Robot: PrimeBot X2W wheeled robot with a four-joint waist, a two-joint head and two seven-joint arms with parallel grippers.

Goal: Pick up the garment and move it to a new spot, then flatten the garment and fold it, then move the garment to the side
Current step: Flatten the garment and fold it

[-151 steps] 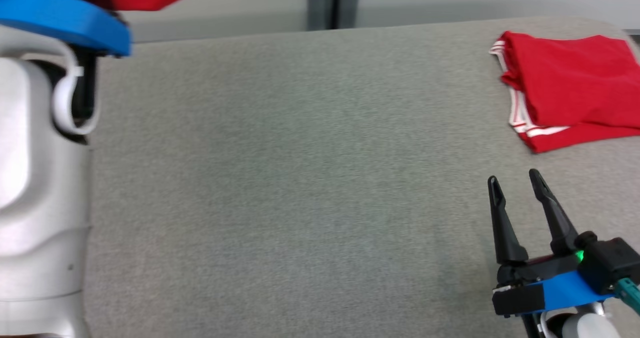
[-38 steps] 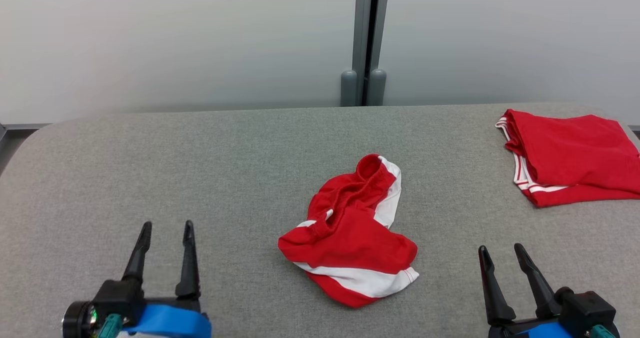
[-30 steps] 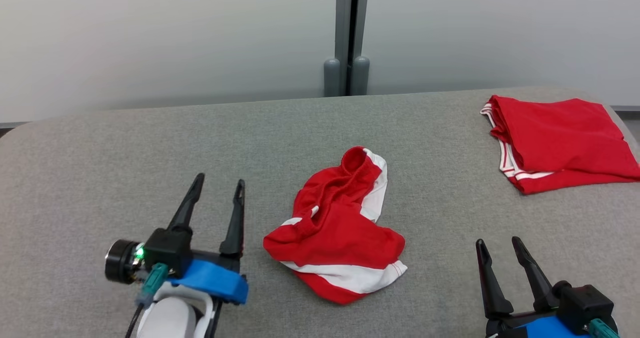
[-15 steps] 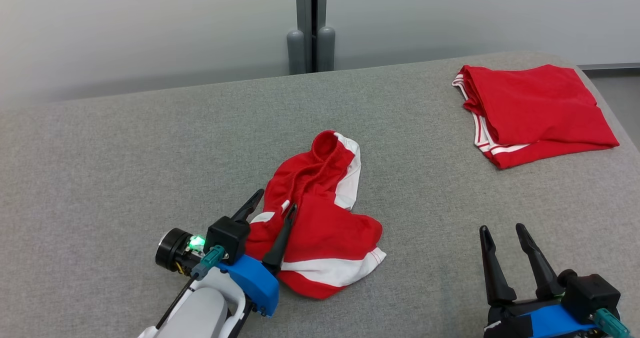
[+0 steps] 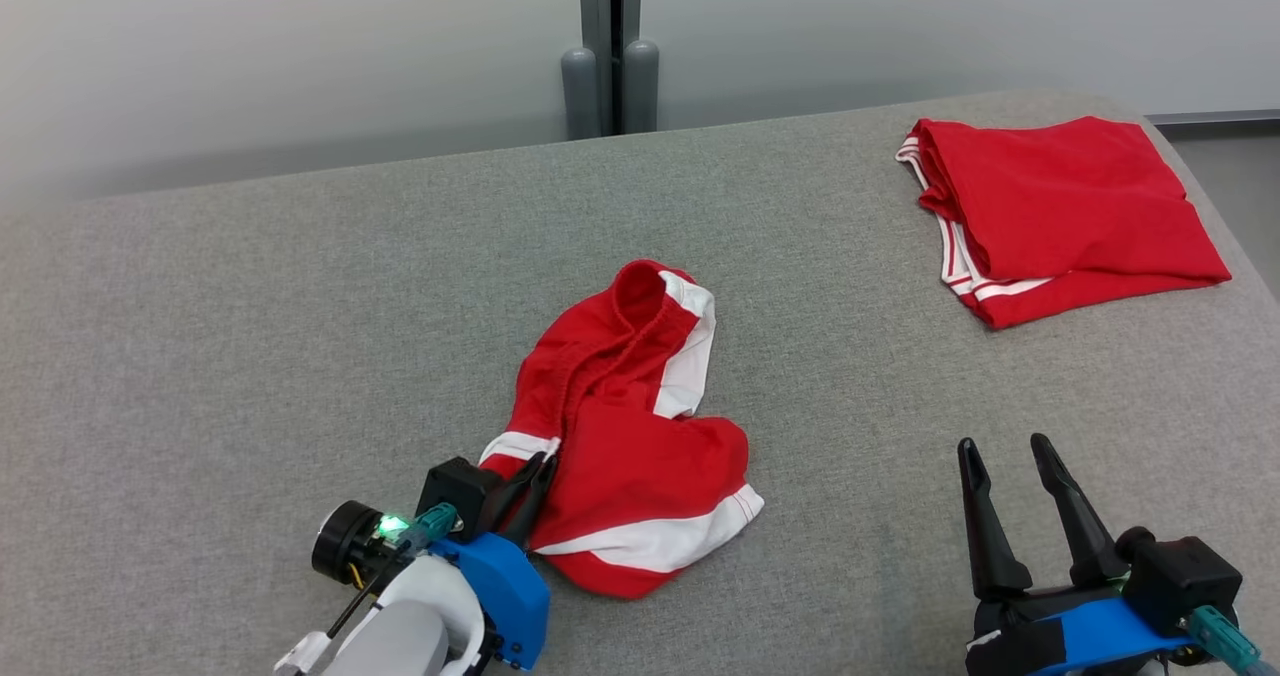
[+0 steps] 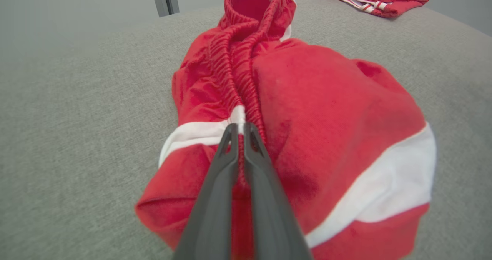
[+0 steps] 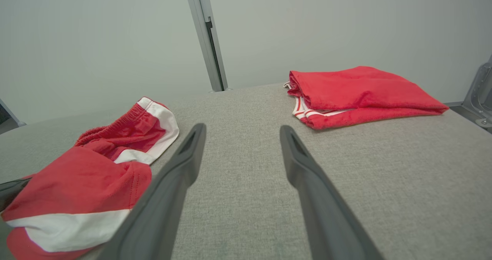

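Located near the middle of the bench (image 5: 250, 336), slightly left of centre: garment (image 5: 640, 436), crumpled in a red-and-white heap. Clamped at its near-left edge by the left gripper (image 5: 538, 464), jaws together on a bunched ridge of the elastic waistband (image 6: 234, 71) beside a white stripe (image 6: 196, 133). Probably gripped there because the gathered band offers thick, firm purchase and should let the rest hang free on lifting.

Parked at the near right: right gripper (image 5: 1000, 443), jaws apart, nothing between them, well clear of the heap. Judged ready to take a second corner.

Stacked at the far right, close to the bench edge: folded red garment (image 5: 1060, 196). Avoid that zone when relocating.

Ample bare surface to the left, on the far side, and between heap and right gripper. Mind the rounded right edge and the wall (image 5: 300, 46) behind.
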